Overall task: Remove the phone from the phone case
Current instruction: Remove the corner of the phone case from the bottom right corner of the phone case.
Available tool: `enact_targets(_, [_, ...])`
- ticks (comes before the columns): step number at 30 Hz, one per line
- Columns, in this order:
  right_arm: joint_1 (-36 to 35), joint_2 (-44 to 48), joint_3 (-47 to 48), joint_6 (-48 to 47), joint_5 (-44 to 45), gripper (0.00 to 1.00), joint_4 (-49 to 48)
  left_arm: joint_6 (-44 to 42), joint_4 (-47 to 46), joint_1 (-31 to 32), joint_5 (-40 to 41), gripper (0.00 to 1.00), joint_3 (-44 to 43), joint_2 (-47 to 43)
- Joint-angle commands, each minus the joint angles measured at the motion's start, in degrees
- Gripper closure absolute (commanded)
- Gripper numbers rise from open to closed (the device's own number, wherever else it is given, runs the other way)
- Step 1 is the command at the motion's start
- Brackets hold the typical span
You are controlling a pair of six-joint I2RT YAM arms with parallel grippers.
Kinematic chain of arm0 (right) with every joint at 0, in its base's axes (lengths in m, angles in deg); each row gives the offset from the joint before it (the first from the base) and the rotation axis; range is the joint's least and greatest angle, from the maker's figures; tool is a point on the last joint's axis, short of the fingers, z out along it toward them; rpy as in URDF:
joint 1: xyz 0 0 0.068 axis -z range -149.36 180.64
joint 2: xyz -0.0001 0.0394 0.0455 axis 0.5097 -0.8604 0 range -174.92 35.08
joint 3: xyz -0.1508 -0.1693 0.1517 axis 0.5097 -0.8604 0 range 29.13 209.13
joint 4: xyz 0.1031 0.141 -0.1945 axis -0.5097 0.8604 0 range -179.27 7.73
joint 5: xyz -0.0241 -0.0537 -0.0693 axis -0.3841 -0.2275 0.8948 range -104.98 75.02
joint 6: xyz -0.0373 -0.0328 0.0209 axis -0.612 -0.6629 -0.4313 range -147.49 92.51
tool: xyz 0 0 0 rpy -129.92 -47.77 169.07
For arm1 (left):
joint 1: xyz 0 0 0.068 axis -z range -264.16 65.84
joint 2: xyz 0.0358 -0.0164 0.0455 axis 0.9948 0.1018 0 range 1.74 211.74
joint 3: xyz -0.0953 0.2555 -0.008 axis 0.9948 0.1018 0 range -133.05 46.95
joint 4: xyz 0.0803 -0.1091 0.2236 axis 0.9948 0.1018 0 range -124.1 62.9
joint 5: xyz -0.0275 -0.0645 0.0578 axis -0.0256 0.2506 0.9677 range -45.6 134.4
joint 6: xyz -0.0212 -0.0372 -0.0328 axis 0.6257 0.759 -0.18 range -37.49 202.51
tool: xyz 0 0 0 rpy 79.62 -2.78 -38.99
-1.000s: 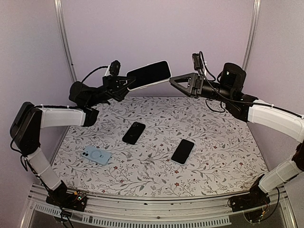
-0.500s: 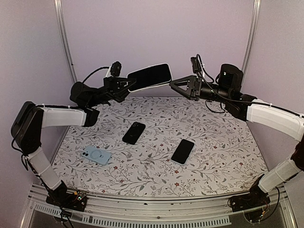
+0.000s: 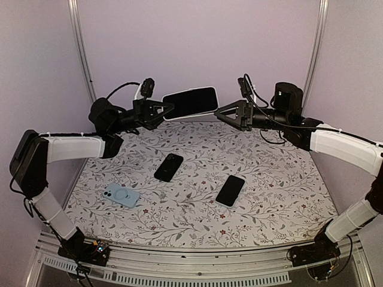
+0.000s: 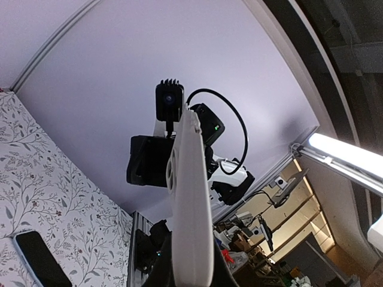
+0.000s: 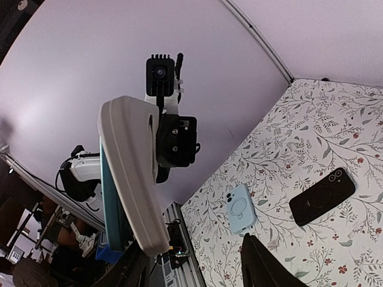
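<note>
High above the table's back, the phone sits in its white phone case (image 3: 190,103), dark screen toward the top camera. My left gripper (image 3: 161,109) is shut on the case's left end. In the left wrist view the case (image 4: 191,197) stands edge-on, rising from between my left gripper's (image 4: 191,276) jaws. My right gripper (image 3: 222,113) is open just off the case's right end, not touching it. In the right wrist view the case (image 5: 128,179) hangs beside the left finger of my right gripper (image 5: 197,269), and a teal strip of the phone (image 5: 111,197) shows along it.
On the flowered table lie a black phone case (image 3: 169,167), camera side up, a black phone (image 3: 230,190) and a light blue case (image 3: 121,195). The right wrist view shows the blue case (image 5: 240,208) and the black case (image 5: 323,195) below. Walls and frame posts stand close behind.
My left gripper has swung the cased phone slightly lower and more level. My right gripper has edged lower and its jaws have opened wider.
</note>
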Motion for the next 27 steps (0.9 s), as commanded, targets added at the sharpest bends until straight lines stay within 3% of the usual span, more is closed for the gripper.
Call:
enact_targets(1, [0.38, -2.64, 2.15, 0.76, 2.61, 0.46, -2.19, -5.38, 3.71, 4.43, -11.6, 1.0, -1.14, -3.18])
enact_targets(14, [0.02, -1.48, 0.44, 2.25, -1.17, 0.43, -13.51, -7.89, 8.2, 5.8, -13.76, 1.0, -0.83, -2.58])
enact_targets(27, [-1.61, -2.04, 2.88, 1.69, -2.15, 0.43, -14.93, -13.85, 18.02, 7.69, -13.57, 1.0, -2.62, -0.91])
